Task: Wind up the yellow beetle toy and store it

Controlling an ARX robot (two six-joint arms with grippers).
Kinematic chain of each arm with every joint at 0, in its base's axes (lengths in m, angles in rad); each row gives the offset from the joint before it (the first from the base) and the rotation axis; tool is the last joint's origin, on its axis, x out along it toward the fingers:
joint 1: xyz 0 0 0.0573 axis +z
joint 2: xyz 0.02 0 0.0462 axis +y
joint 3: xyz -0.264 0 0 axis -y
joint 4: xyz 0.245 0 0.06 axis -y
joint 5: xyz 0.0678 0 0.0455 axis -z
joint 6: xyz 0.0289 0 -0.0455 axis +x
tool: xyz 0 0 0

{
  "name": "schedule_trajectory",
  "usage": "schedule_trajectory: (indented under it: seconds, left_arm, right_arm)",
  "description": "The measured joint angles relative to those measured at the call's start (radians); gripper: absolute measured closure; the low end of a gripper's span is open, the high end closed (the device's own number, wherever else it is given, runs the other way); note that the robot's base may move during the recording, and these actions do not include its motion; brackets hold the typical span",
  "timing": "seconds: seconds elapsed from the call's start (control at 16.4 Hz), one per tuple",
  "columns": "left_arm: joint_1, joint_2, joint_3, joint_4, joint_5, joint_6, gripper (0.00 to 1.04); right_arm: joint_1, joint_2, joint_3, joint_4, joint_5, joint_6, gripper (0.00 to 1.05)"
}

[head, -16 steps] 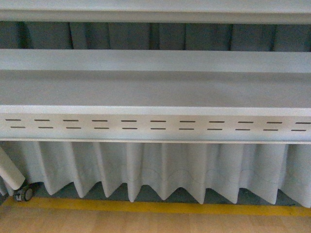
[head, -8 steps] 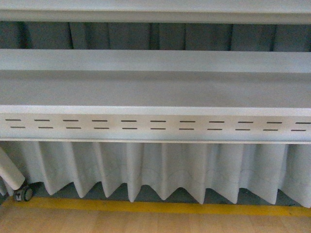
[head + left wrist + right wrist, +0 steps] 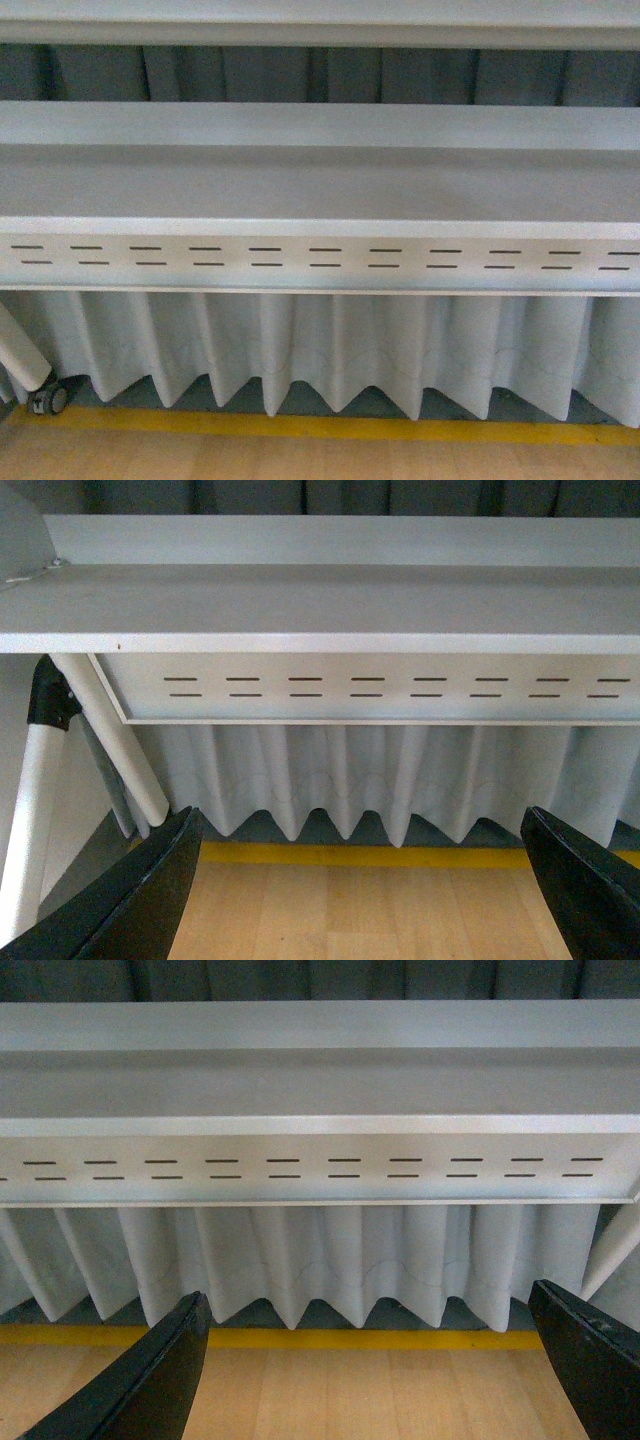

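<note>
No yellow beetle toy in any of the 3 views, so I can't tell its heading or long axis. The left gripper (image 3: pixel 360 820) and right gripper (image 3: pixel 370 1300) both hang spread wide, holding nothing, facing a grey shelf (image 3: pixel 320 185). I'd locate the toy first, before reaching anywhere.

Open room lies over the grey shelf (image 3: pixel 320 185), under the upper shelf (image 3: pixel 320 30); a pleated curtain (image 3: pixel 330 350) blocks below.
</note>
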Motion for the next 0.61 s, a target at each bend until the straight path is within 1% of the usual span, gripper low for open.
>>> schedule_trajectory:
  seconds: [0.61]
  left_arm:
    - [0.0, 0.0, 0.0, -0.001, 0.0, 0.0, 0.07]
  right_arm:
    - [0.0, 0.0, 0.0, -0.002, 0.0, 0.0, 0.07]
